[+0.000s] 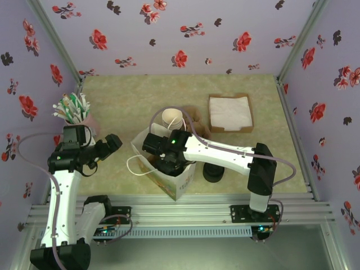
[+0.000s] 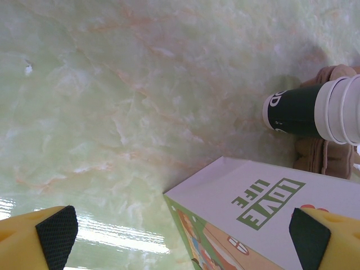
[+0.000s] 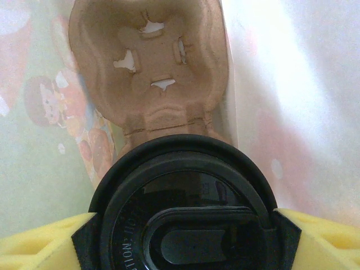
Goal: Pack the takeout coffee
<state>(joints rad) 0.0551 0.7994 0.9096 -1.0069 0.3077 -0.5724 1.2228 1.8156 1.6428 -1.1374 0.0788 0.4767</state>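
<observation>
The takeout coffee's round black lid (image 3: 185, 208) sits between the yellow fingers of my right gripper (image 3: 185, 236), which is shut on the cup; the cup's wall is hidden under the lid. The gripper (image 1: 169, 160) reaches down into the open white paper bag (image 1: 181, 183). Below the cup, a brown moulded cup carrier (image 3: 149, 67) lies on the bag's bottom. My left gripper (image 1: 115, 143) is open just left of the bag, and the bag's printed corner (image 2: 270, 208) shows ahead of its black pads (image 2: 56, 233).
A stack of lidless dark cups with cream rims (image 1: 171, 119) stands behind the bag beside spare brown carriers (image 1: 194, 118). A tray of napkins (image 1: 230, 111) is at the back right, straws (image 1: 73, 108) at the left, and a short black lid stack (image 1: 214, 171) right of the bag.
</observation>
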